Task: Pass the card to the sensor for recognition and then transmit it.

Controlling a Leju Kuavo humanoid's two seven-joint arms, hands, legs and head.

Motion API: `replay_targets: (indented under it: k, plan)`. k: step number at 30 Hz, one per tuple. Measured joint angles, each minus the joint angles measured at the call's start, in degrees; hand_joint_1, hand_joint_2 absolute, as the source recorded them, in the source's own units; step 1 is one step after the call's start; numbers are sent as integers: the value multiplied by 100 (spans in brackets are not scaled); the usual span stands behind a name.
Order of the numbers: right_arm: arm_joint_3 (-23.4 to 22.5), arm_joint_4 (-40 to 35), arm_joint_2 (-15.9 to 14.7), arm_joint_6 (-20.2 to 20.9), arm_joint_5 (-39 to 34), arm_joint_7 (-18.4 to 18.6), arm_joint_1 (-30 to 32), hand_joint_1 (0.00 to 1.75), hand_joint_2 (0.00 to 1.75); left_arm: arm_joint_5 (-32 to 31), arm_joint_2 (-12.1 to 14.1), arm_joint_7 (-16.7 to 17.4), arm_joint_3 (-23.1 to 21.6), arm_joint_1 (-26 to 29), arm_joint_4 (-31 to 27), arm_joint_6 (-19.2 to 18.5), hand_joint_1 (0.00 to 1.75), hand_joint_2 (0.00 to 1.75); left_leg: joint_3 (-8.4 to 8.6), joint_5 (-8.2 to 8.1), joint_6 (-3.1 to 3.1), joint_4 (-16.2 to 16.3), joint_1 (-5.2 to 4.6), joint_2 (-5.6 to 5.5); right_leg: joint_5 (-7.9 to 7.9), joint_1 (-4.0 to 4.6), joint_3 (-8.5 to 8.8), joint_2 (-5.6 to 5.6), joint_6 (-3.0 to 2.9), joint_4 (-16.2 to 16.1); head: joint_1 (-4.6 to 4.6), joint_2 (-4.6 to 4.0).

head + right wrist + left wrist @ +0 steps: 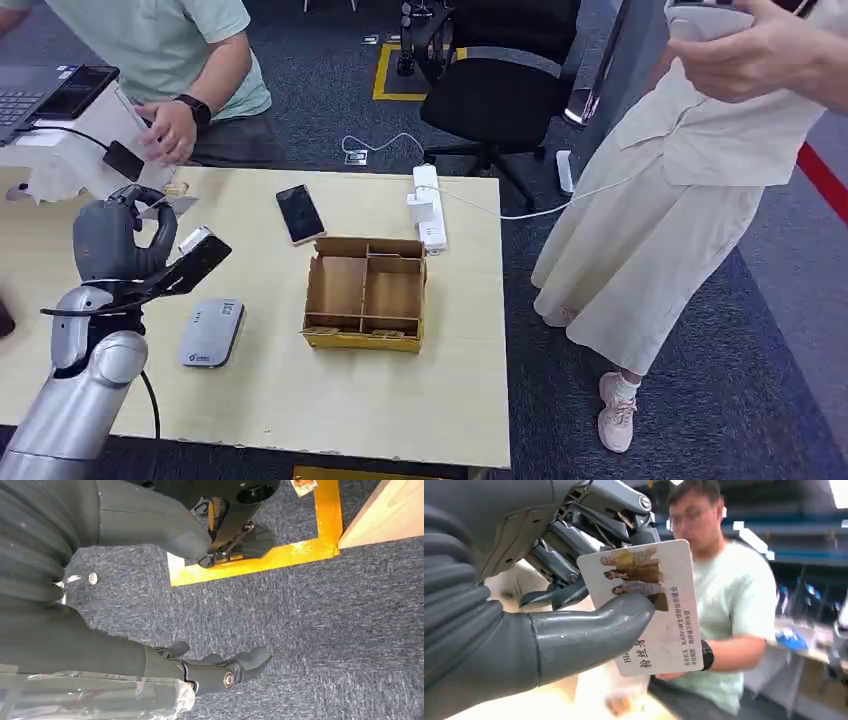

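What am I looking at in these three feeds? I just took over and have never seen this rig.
It is a humanoid robot with two silver arms ending in fingered hands. The wide feed looks down from its head at a wooden table. On it lie a grey card sensor, a divided cardboard box, a phone and a white power strip. The second feed sits behind the left hand, which pinches a printed card toward a seated person. The third sits at the right hand, which hangs empty, fingers apart, over grey carpet. Another person stands to the right.
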Motion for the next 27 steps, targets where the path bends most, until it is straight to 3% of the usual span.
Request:
replay_targets:
  k: [3,9,19,27]
  plan:
    - [0,-20,2,0,-50,0,12,0,175,1544,-161,39,96,84,-57,-449,175,175,0,0,0,0,0,0,0,0,0,1,0,0,2,0]
    - [0,-55,2,-28,-59,0,57,0,175,3214,-328,149,269,274,-103,-675,175,175,-1,0,0,0,0,1,0,0,0,1,0,0,2,0]
    - [0,-52,2,-120,-46,-17,57,0,175,4697,-385,450,396,509,-103,-858,175,175,-1,0,0,0,0,0,0,0,1,0,0,0,0,0]
    - [0,-46,2,-138,-57,-20,56,0,175,4599,-321,551,402,550,-103,-661,175,175,-1,0,0,0,0,0,0,0,0,1,0,0,-2,0]
